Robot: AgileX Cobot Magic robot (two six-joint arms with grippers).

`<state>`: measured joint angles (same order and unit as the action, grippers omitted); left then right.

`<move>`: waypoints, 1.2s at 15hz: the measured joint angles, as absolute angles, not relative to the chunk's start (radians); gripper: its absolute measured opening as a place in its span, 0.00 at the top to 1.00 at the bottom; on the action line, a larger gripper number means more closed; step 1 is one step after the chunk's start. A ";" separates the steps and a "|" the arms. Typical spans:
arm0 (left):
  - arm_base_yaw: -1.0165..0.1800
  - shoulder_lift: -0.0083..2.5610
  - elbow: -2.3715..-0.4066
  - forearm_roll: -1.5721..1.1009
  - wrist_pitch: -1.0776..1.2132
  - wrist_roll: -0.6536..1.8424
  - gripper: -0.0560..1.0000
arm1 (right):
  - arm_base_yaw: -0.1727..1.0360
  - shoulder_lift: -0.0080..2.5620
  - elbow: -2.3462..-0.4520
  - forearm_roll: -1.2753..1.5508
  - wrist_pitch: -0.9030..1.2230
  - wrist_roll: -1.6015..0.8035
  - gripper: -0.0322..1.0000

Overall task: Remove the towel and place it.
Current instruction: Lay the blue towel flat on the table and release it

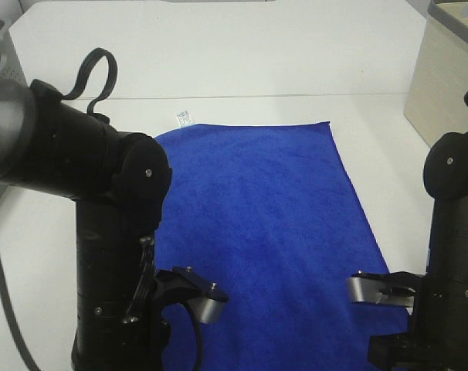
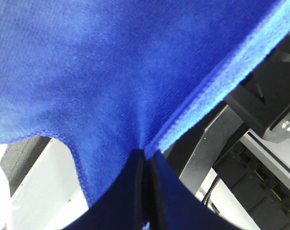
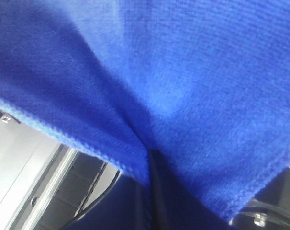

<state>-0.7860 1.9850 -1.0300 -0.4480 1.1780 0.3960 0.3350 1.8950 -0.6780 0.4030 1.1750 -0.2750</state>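
Blue towel lay over the white worktop, my left fingers pinched its near edge, my right fingers pinched that edge too

The towel was cut off by the high view's bottom edge, its near corners hidden behind the left arm and the right arm. Print on its white tag was too small to read. Cloth filled most of both wrist views, blurred in the right one, and covered much of the worktop. The left gripper and right gripper showed only as dark shapes pinched together on the cloth. A beige box was cropped at the right edge.
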 joint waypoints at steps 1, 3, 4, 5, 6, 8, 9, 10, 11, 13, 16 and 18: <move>-0.786 2.005 -1.041 -0.448 1.184 0.403 0.94 | 0.335 1.913 -0.678 0.403 1.173 -0.275 0.95; -0.786 2.044 -1.074 -0.431 1.192 0.409 0.94 | 0.335 1.931 -0.690 0.396 1.170 -0.275 0.95; -0.786 2.057 -1.093 -0.420 1.194 0.409 0.94 | 0.335 1.931 -0.704 0.393 1.168 -0.275 0.95; -0.786 2.060 -1.105 -0.415 1.196 0.409 0.94 | 0.334 1.931 -0.713 0.389 1.163 -0.274 0.95; -0.786 2.060 -1.113 -0.413 1.199 0.409 0.94 | 0.334 1.931 -0.716 0.390 1.162 -0.274 0.95; -0.786 2.060 -1.115 -0.417 1.200 0.409 0.94 | 0.334 1.931 -0.716 0.407 1.162 -0.274 0.95; -0.786 2.060 -1.115 -0.427 1.202 0.409 0.94 | 0.334 1.931 -0.716 0.415 1.162 -0.276 0.95; -0.786 2.060 -1.116 -0.440 1.203 0.409 0.94 | 0.334 1.931 -0.716 0.423 1.163 -0.278 0.94; -0.786 2.060 -1.116 -0.451 1.205 0.409 0.94 | 0.334 1.931 -0.716 0.426 1.163 -0.280 0.92; -0.786 2.060 -1.116 -0.461 1.205 0.409 0.94 | 0.334 1.931 -0.716 0.437 1.163 -0.285 0.86; -0.786 2.060 -1.116 -0.472 1.205 0.405 0.78 | 0.334 1.931 -0.716 0.456 1.164 -0.285 0.72; -0.786 2.060 -1.116 -0.474 1.206 0.385 0.59 | 0.334 1.931 -0.716 0.486 1.177 -0.285 0.59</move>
